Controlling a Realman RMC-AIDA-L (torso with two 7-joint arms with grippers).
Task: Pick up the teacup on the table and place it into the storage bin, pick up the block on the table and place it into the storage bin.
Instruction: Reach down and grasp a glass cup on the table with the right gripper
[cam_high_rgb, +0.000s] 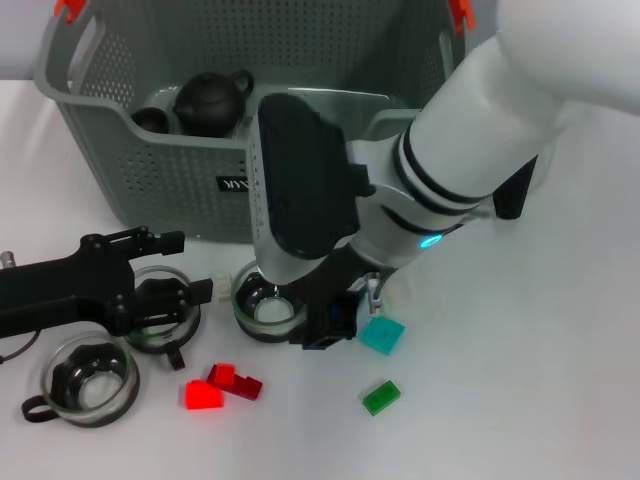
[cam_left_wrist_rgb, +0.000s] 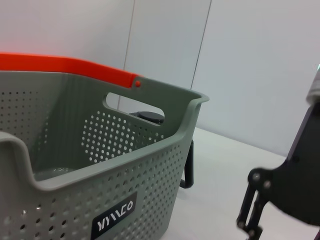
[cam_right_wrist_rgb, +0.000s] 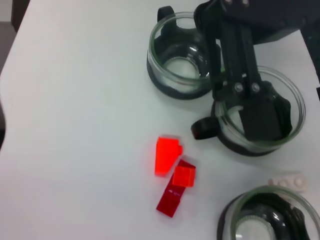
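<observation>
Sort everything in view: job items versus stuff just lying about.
Job: storage bin; three glass teacups on the table; red block, dark red block, teal block, green block.
Lying about: black teapot and small dark cup, already inside the bin.

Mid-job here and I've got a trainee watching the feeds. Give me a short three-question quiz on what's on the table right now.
1. True or false: the storage bin already holds a dark teapot.
2. How many glass teacups stand on the table? A) two B) three C) four
3. Which one reaches into the middle teacup: the left claw or the right claw?

Key: 1 true. 2 B. 3 the left claw.
</observation>
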